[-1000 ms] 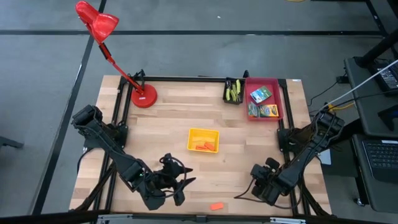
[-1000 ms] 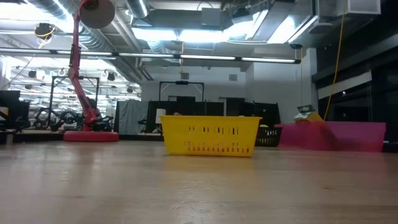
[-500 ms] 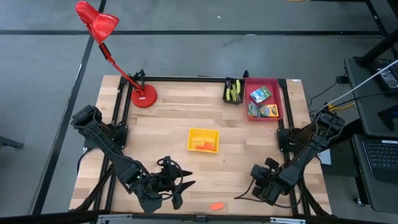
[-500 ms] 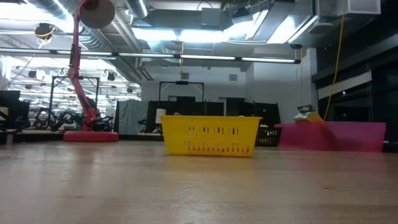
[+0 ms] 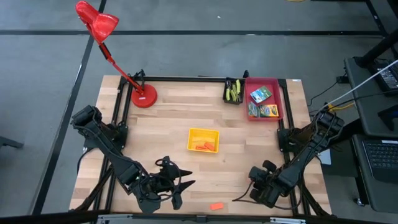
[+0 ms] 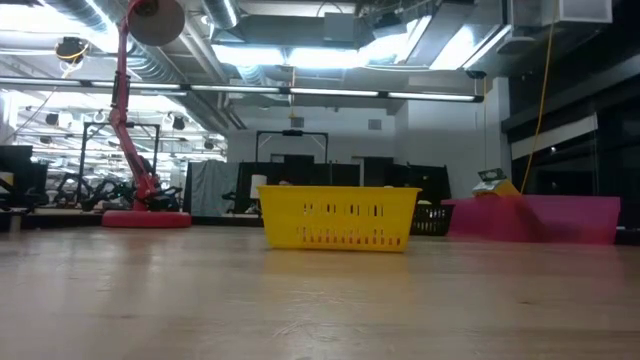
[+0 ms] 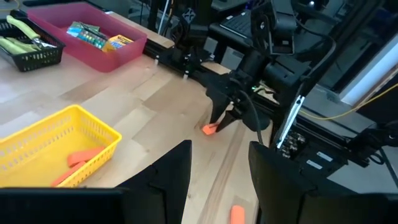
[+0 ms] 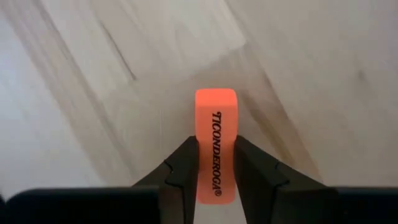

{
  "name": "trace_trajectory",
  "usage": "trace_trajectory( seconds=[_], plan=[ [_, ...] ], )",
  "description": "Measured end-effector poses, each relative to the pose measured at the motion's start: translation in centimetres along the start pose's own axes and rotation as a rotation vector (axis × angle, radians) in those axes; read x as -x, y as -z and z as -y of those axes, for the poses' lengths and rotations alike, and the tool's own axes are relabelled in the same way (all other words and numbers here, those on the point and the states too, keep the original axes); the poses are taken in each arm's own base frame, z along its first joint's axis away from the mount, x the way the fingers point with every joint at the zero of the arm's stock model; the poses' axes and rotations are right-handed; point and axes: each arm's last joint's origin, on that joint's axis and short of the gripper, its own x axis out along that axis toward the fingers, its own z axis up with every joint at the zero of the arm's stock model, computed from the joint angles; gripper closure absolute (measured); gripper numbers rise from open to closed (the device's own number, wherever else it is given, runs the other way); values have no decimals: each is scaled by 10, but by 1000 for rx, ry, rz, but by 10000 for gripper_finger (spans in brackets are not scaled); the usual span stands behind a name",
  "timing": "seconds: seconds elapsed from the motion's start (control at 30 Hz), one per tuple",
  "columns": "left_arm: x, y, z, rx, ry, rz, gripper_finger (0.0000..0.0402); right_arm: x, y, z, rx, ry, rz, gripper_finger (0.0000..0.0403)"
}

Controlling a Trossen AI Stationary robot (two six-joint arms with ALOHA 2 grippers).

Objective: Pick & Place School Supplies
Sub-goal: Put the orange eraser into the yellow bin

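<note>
My right gripper [image 8: 215,142] stands over the table's near right part [image 5: 241,198], shut on an orange eraser [image 8: 216,124] printed TICONDEROGA; the left wrist view shows that eraser [image 7: 209,129] at its fingertips. A second orange eraser [image 5: 216,205] lies flat on the table near the front edge. My left gripper [image 7: 217,186] hovers open over the near left [image 5: 174,188], empty. More orange pieces lie in the yellow basket [image 5: 203,139]. Printed boxes [image 5: 261,95] lie in the red tray, and green-handled scissors [image 5: 233,92] in the black bin. My right gripper pinches the eraser's two long sides [image 8: 216,180] between its two fingers [image 8: 183,168], coming steeply from above. The eraser's other end [image 8: 216,99] sticks out past the fingertips. I cannot tell whether it rests on the table or hangs just above it.
A red desk lamp [image 5: 143,96] stands at the far left corner. The red tray [image 5: 279,112] and black bin [image 5: 226,99] sit at the far right. The yellow basket [image 6: 338,215] is mid-table, with bare wood around it.
</note>
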Motion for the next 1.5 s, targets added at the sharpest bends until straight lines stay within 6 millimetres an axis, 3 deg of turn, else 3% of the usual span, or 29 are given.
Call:
trace_trajectory(
  seconds=[0.3,0.57,0.77,1.07,1.23,1.5],
  plan=[
    [0,0,-1,-21,-10,10,245,15,-40,-19,41,-51,111,314],
    [0,-1,-2,-21,-48,55,245,22,-109,-18,125,-45,200,314],
    [0,-2,-2,-20,-59,68,245,23,-171,2,202,-17,266,314],
    [0,-2,-2,6,-74,89,245,26,-251,51,276,-40,327,314],
    [0,-3,-3,21,-79,94,245,25,-269,70,272,-136,305,313],
    [0,-2,-5,15,-104,111,245,21,-272,67,306,-266,271,293]
  ],
)
